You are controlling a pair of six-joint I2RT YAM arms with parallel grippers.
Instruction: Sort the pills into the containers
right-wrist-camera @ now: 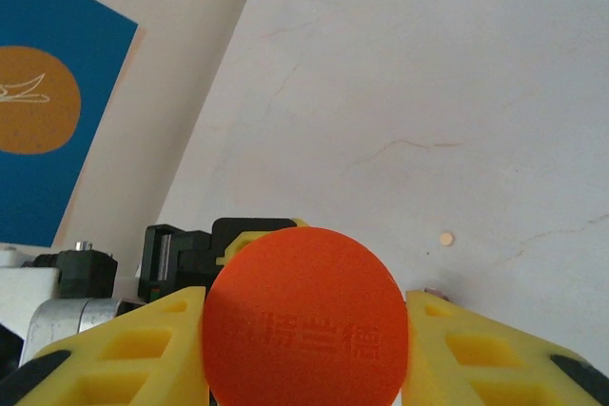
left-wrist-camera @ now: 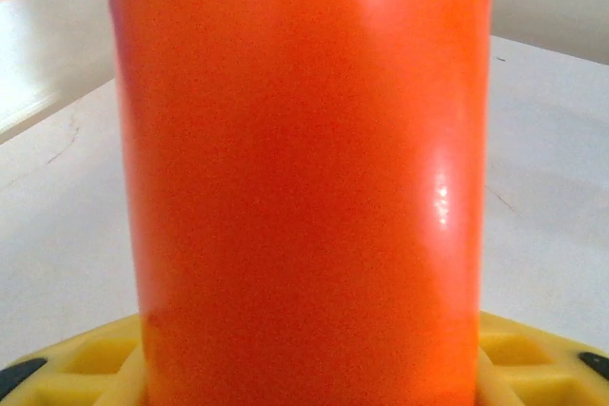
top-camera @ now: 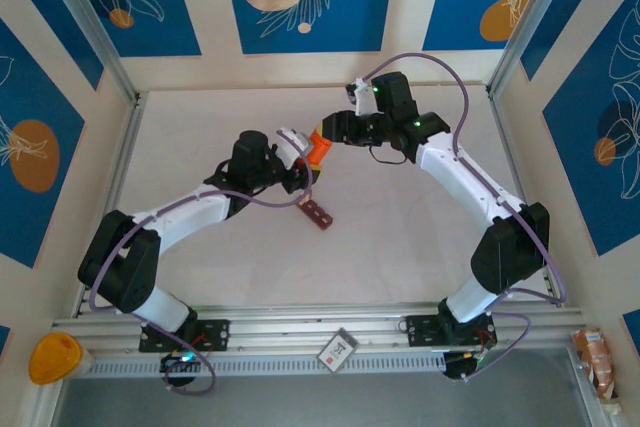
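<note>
The bright orange cylindrical plastic bottle [left-wrist-camera: 304, 178] stands closest to the lens in the left wrist view, upright, with a yellow ribbed finger [left-wrist-camera: 76, 363] showing at each lower corner. We read the left gripper [left-wrist-camera: 304, 377] as clamped on the bottle body, both fingers pressed against its sides. In the right wrist view the round orange cap [right-wrist-camera: 304, 320], with embossed lettering on its face, sits between 2 yellow fingers [right-wrist-camera: 143, 354] that touch it on both sides. We therefore take the right gripper [right-wrist-camera: 304, 358] as closed on the cap.

From above, both grippers meet at the bottle in the middle of the white table [top-camera: 400, 237], held off the surface at a tilt. The containers [top-camera: 317, 213], a small dark reddish-brown strip of 3 joined square compartments, lie on the table just in front of the left gripper, apart from the bottle. 1 small pale round pill [right-wrist-camera: 445, 238] lies loose on the table beyond the cap.

We judge the step in hand to be opening the bottle; no sorting has begun. The next move calls for:
1. A firm, steady hold on the body by the left gripper.
2. A twist of the cap by the right gripper without slipping.
3. A level bottle, so no contents spill.
</note>
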